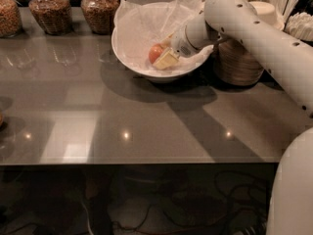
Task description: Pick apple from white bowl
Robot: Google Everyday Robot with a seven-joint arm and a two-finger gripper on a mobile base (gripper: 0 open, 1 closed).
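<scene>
The white bowl (128,53) stands at the back middle of the grey table, lined with crinkled white paper. The small reddish-orange apple (154,52) lies inside it, slightly left of centre. My gripper (166,56) reaches down into the bowl from the right and sits right against the apple's right side. Its pale tip covers the apple's lower right edge. The white arm (254,33) runs from the gripper out to the right edge of the view.
Three glass jars of brown food (48,9) stand along the back left. A stack of beige paper bowls (239,60) sits just right of the white bowl, behind the arm. Holders of white utensils (293,13) are at the back right. The table's front edge (137,163) runs across the lower view.
</scene>
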